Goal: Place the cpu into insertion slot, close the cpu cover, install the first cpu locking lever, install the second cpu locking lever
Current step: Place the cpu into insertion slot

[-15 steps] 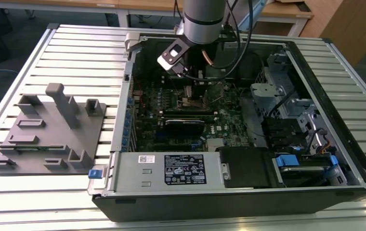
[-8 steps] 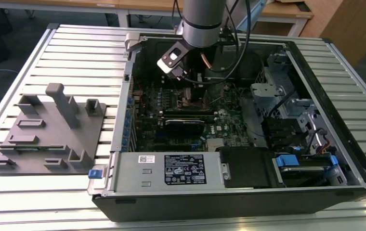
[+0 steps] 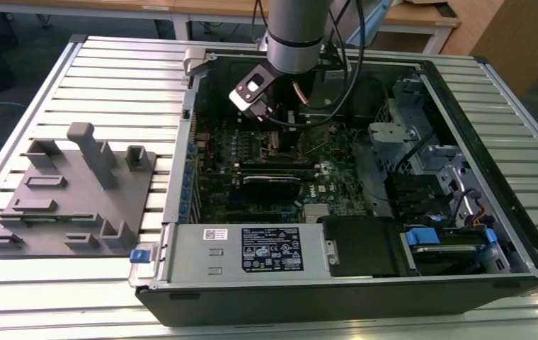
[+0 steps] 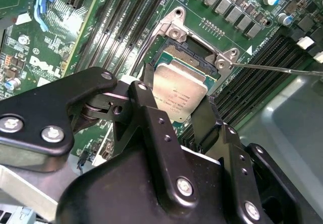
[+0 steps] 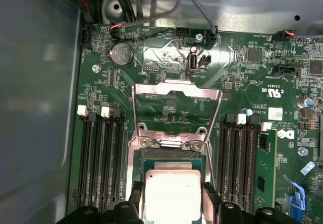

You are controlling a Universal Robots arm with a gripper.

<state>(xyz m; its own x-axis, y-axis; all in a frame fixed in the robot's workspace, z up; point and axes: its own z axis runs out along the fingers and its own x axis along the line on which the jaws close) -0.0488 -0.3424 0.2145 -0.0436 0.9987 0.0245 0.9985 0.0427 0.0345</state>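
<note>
My tool [image 4: 175, 97] is clamped on the cpu [image 4: 179, 89]: one black finger [image 4: 204, 120] presses on each of two opposite edges, and the silver top shows between them. In the first wrist view I see the same grip, tool [image 5: 172, 191] on cpu [image 5: 171, 196].

The cpu sits over the slot [image 4: 186, 55], shifted a little off it, so that a strip of the slot's gold contacts is uncovered on the far side. I cannot tell if the cpu touches the slot or hangs just above it.

Behind the slot [image 5: 171, 161] the cover [image 5: 176, 90] stands upright on its hinge, open, and through its cut-out middle I see the green board [image 5: 242, 82]. A thin lever [image 4: 282, 69] runs out sideways from one corner of the slot. Long black memory sockets [image 5: 101, 158] lie on both sides of the slot.

In the exterior view the arm [image 3: 296, 28] comes down into the open case [image 3: 345, 297], above the slot [image 3: 279, 145]. The case lies on the table [image 3: 118, 78], and a grey tray [image 3: 71, 205] lies well apart from the slot, on the exterior view's left.
</note>
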